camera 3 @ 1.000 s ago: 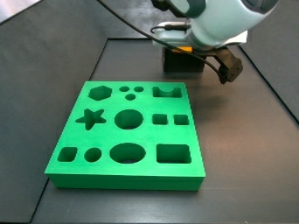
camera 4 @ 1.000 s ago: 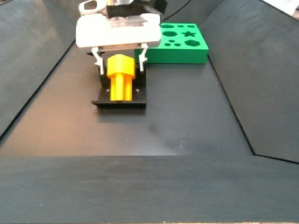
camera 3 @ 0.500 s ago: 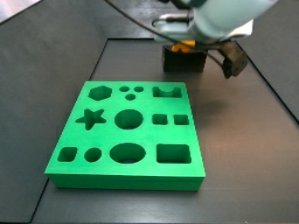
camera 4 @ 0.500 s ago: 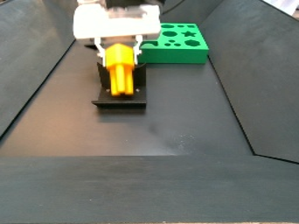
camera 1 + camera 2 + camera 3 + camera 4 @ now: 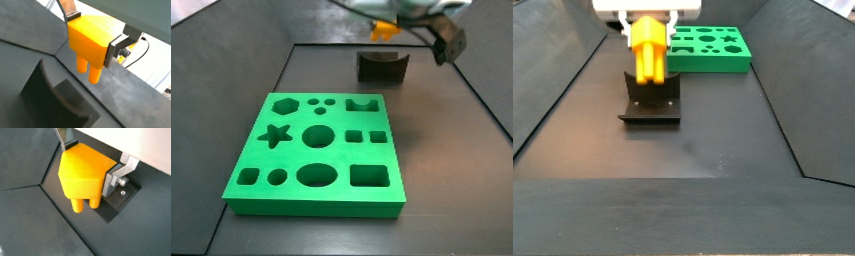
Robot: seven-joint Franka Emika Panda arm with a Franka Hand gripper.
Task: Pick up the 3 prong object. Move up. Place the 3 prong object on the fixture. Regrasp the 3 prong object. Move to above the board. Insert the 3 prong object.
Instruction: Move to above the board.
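1. Gripper (image 5: 90, 163): in both wrist views its silver fingers (image 5: 127, 41) pinch the orange piece (image 5: 93, 40) by its flat sides, prongs pointing down and away from the palm. A side view shows the piece (image 5: 648, 47) hanging in the gripper (image 5: 644, 22) near the frame's top edge, clear of everything under it.

2. Fixture (image 5: 651, 100): it stands on the dark floor directly below the gripper with a clear gap between the two; its notch is empty in a side view (image 5: 382, 66), and a wrist view catches part of its plate (image 5: 122, 198) beneath the prongs.

3. Board (image 5: 710, 48): it lies on the floor beyond the fixture and to one side of the gripper, none of its cut-outs (image 5: 318, 135) filled.

4. Step, as a judgement: the regrasp looks done and the carry to above the board is beginning.

5. Next move, as a judgement: travel sideways at height, stop with the prongs over the matching hole, keep the piece (image 5: 81, 173) upright, then descend straight.
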